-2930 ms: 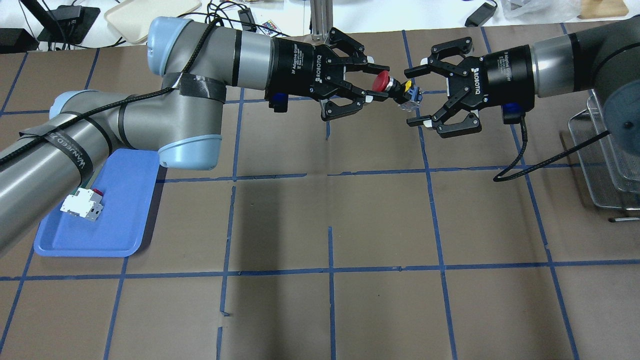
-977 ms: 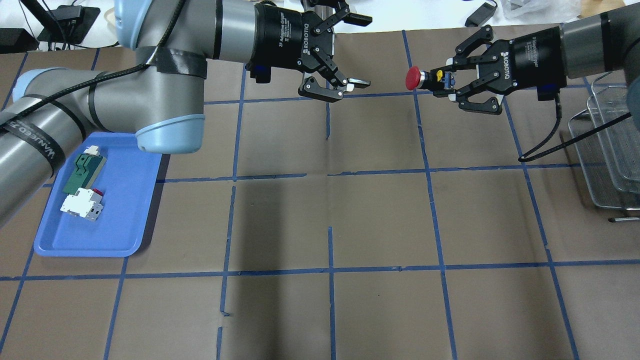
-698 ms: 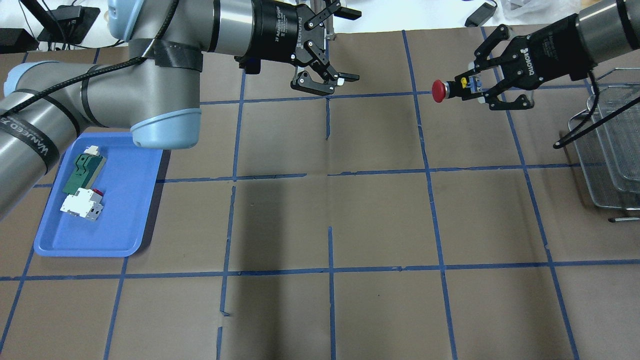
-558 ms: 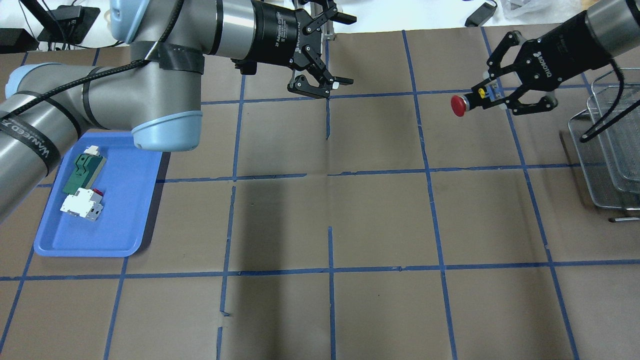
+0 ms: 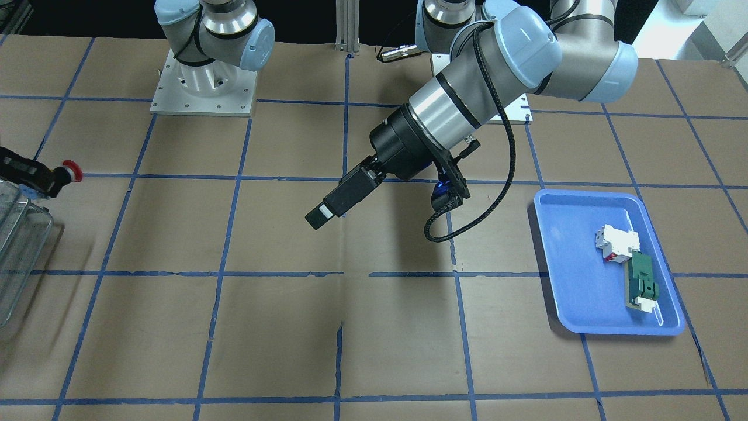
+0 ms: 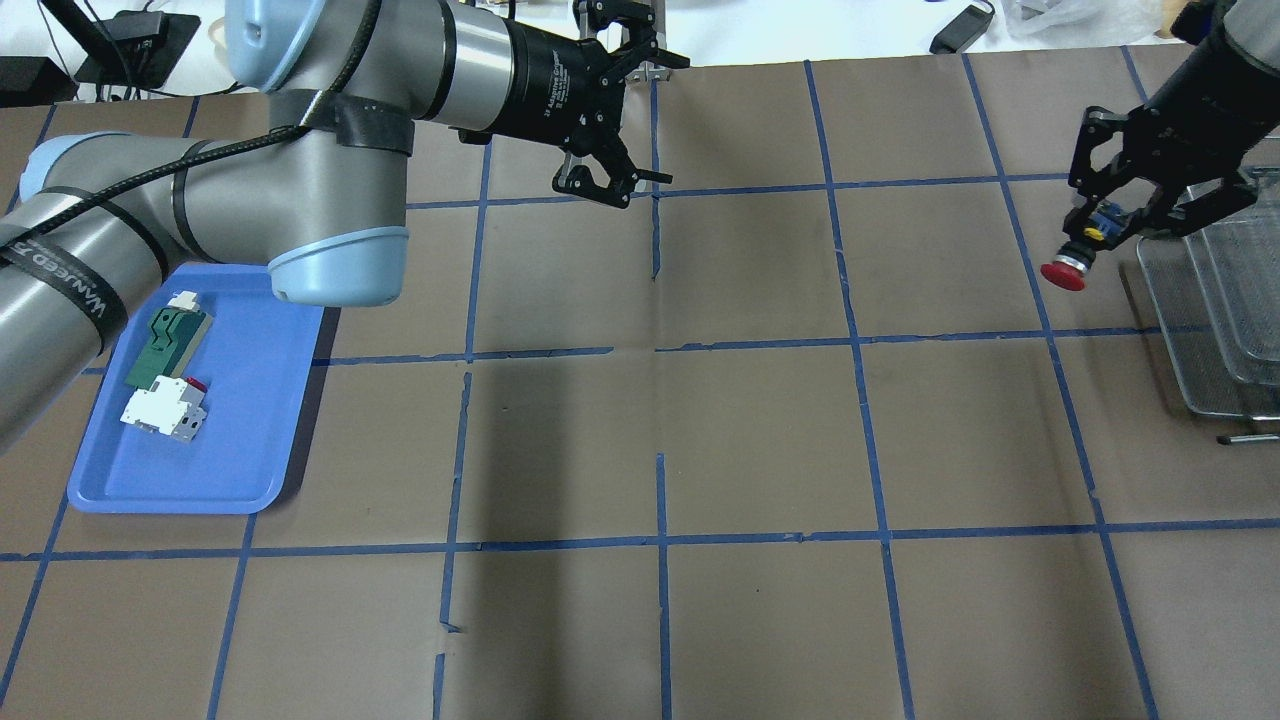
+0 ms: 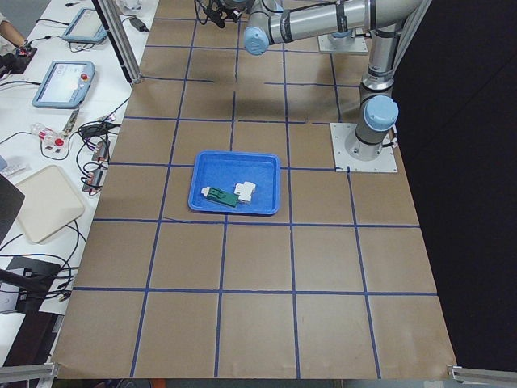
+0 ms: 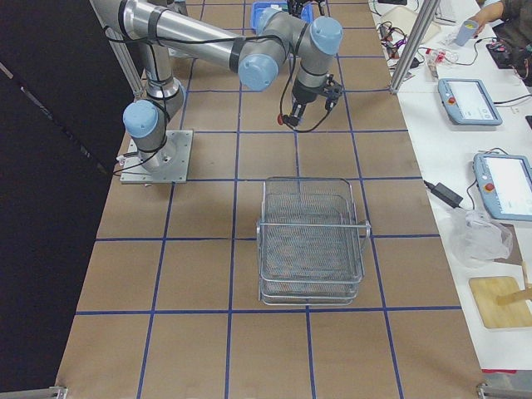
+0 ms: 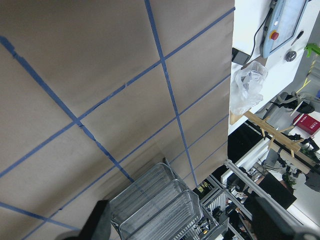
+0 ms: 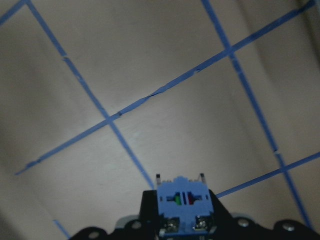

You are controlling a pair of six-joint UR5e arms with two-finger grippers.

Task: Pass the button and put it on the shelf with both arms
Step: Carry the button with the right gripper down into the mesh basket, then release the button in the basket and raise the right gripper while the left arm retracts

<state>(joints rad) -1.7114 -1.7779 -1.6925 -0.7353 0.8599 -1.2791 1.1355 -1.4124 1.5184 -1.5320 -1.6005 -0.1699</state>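
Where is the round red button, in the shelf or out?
Out. The right hand holds the red-capped black push-button in the air, apart from the silver wire shelf.

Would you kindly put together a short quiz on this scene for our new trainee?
1. True or false: the small push-button with round red cap rests on the silver wire-mesh shelf.
2. Which tool grips the button? A) the left B) the right C) neither
3. How many components lie in the blue rectangular plastic tray?
Key: 1 false, it hangs over the table, off the shelf. 2 B: the right tool is shut on it; the left tool is open, empty. 3 two: a white block-shaped component and a green flat component.
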